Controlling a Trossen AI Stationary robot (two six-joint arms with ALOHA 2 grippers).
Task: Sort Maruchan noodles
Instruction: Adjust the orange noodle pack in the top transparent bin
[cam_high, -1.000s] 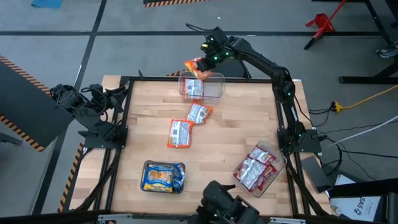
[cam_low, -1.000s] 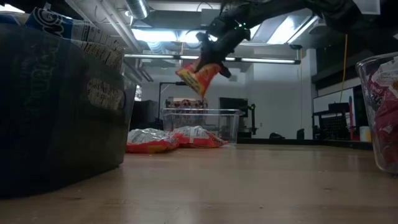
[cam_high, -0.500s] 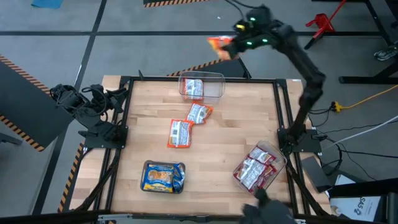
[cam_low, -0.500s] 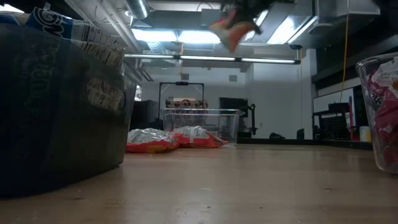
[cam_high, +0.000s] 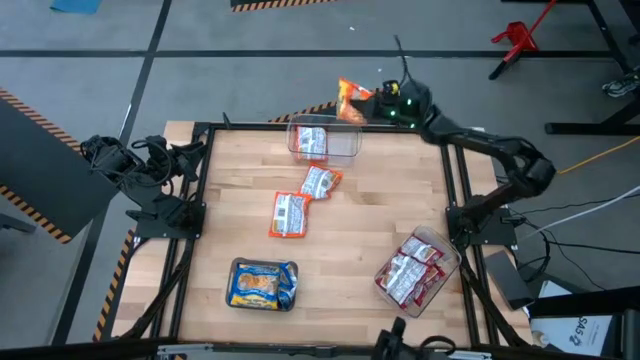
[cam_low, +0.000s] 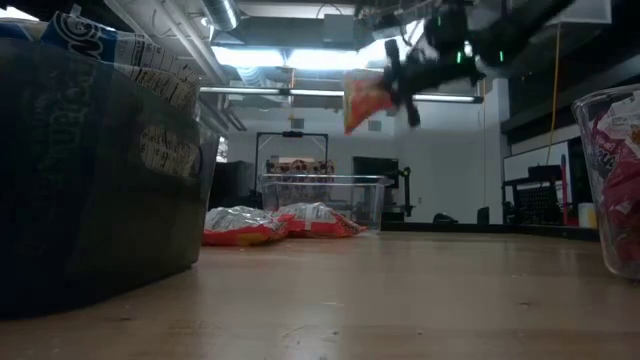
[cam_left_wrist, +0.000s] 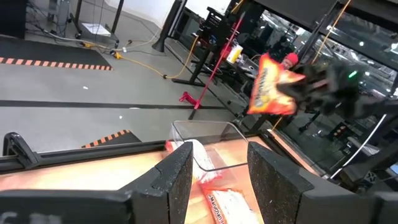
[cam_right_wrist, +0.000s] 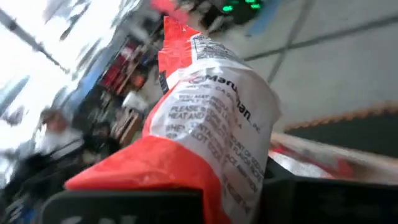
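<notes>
My right gripper (cam_high: 372, 100) is shut on an orange-red noodle packet (cam_high: 352, 98), high above the table's far edge, just right of a clear tub (cam_high: 345, 150) with one packet (cam_high: 312, 142) inside. Two more orange-red packets (cam_high: 320, 182) (cam_high: 290, 214) lie flat on the table's middle. My left gripper (cam_left_wrist: 217, 180) waits open at the table's left edge with nothing between its fingers; its view shows the held packet (cam_left_wrist: 270, 87) in the air. My right gripper pinches one end of the orange-red packet (cam_right_wrist: 186, 168) between its two fingers. The fingers come about level from the table's right. The packet (cam_low: 365, 100) juts out past the fingertips toward the left, tilted on edge, lifted clear of table and tub.
A tub (cam_high: 236, 268) with blue-and-yellow packets stands at the near edge, left of centre. A clear tub (cam_high: 440, 248) with red-and-white packets stands at the near right. A black frame (cam_high: 200, 200) runs around the wooden table.
My right gripper, shut on the packet the whole time, has swung up and toward the table's right from over the far tub, then come down again while its arm folded back. The packet has turned with it and now juts leftward instead of hanging down.
</notes>
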